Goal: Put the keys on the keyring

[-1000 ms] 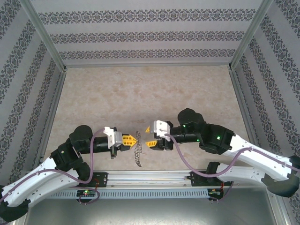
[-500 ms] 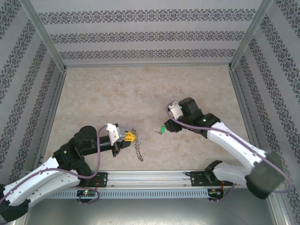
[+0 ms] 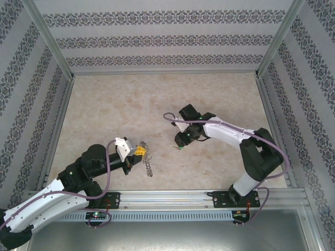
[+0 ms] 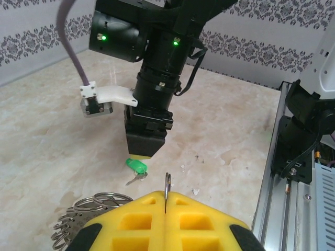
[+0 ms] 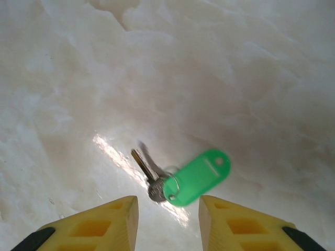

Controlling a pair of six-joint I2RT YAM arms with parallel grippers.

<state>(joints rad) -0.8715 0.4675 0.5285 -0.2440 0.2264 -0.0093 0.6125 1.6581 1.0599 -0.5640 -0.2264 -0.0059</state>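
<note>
The right gripper (image 5: 167, 205) is released, its 2 yellow fingers apart with nothing between them, pointing down at the table (image 5: 225, 63). Just ahead of its tips lies the key (image 5: 199, 177), green tag and grey blade flat on the surface, untouched. The left gripper (image 4: 165, 201) is clenched on the keyring (image 4: 167, 184), with the thin ring pinched edge-on between its pads. The wire loops (image 4: 86, 209) spill out beside its left finger, and the key lies well away from its tips, down on the table.
</note>
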